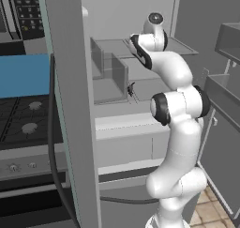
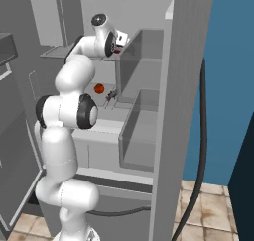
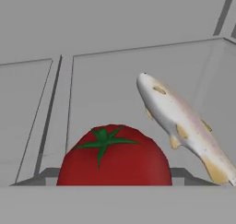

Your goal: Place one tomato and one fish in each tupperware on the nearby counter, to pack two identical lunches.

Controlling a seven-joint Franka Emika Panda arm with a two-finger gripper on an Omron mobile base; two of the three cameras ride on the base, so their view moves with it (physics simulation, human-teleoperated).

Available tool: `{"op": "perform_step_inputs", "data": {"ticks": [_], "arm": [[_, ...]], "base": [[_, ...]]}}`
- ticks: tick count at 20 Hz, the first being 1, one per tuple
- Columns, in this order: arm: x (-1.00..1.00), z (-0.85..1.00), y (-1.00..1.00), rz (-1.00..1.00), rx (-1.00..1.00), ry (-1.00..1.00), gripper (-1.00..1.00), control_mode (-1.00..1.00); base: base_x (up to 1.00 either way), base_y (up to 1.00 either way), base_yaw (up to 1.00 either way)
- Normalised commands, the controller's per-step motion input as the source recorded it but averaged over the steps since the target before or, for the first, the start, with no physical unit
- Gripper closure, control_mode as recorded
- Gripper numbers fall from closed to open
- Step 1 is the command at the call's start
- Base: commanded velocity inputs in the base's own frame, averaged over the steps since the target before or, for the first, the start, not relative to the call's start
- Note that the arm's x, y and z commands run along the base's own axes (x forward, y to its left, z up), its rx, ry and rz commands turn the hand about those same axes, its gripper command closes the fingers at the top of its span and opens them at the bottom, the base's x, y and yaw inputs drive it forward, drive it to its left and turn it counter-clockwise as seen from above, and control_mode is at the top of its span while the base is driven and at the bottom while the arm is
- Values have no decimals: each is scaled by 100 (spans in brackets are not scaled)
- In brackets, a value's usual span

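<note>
My gripper reaches into an open fridge at the upper shelf level. In the hand view a red tomato with a green stem sits very close, low in the centre. A pale tan fish lies slanted just to its right, on a flat glass shelf. A bit of red shows at the hand in the right base view. My fingertips are hidden, so I cannot tell whether they touch the tomato. Both tupperware and the counter are out of view.
Another tomato rests on a lower fridge shelf beside a small dark object. Clear bins line the shelves. A grey fridge wall stands left of the arm, with the black stove beyond it.
</note>
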Motion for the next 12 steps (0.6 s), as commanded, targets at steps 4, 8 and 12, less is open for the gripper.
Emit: {"op": "perform_step_inputs", "data": {"ticks": [4, 8, 12], "arm": [[-87, -21, 0, 0, 0, -2, 100, -100], [-100, -2, 2, 2, 0, -12, 100, -100], [-100, -8, 11, 4, 0, -14, 100, -100]], "base": [[0, 0, 0], [0, 0, 0], [0, 0, 0]]}}
